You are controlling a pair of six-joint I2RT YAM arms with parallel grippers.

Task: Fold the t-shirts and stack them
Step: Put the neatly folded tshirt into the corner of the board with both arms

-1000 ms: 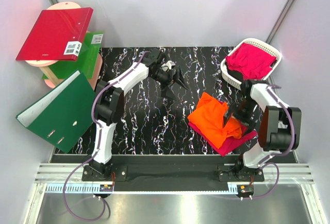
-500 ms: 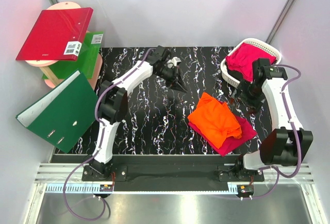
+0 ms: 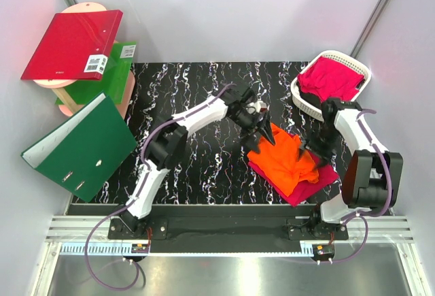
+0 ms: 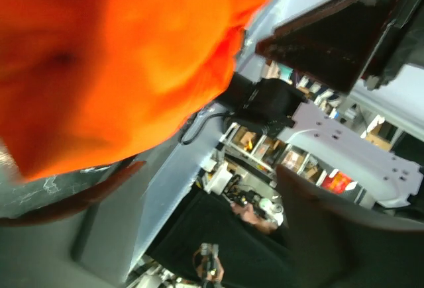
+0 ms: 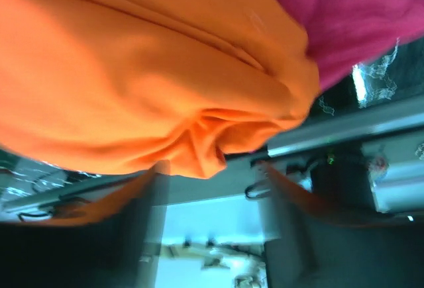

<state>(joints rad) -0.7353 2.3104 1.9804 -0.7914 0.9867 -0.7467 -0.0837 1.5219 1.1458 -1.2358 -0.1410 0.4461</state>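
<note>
On the right half of the counter (image 3: 190,105), we found the orange shirt (image 3: 282,163) lying crumpled on top of a pink shirt (image 3: 327,175). Only the orange one was bunched rather than squared. A second pink shirt (image 3: 333,78) sat heaped and unfolded in the basket (image 3: 297,95) at the far right corner.

The left pincer (image 3: 264,123) was stretched across to the far left corner of the orange shirt, at or just above the cloth. Its wrist view showed the jaws standing apart with nothing between them and orange cloth just beside. We recorded it as released.

The right pincer (image 3: 306,150) stood at the right edge of the same shirt. Its wrist view showed the jaws parted with a puckered fold of orange at their mouth. We saw no cloth clamped and recorded it as released too, though contact could not be ruled out.

Assessment: the step in hand appeared to be taking hold of the orange shirt at two points, to spread or refold it. No neat stack existed yet and the basket shirt was not yet dealt with, so we judged the task to be partly done. The next move would call for both pincers to close on orange cloth only, without catching the pink beneath. They would then need to lift together so the cloth does not twist.
</note>
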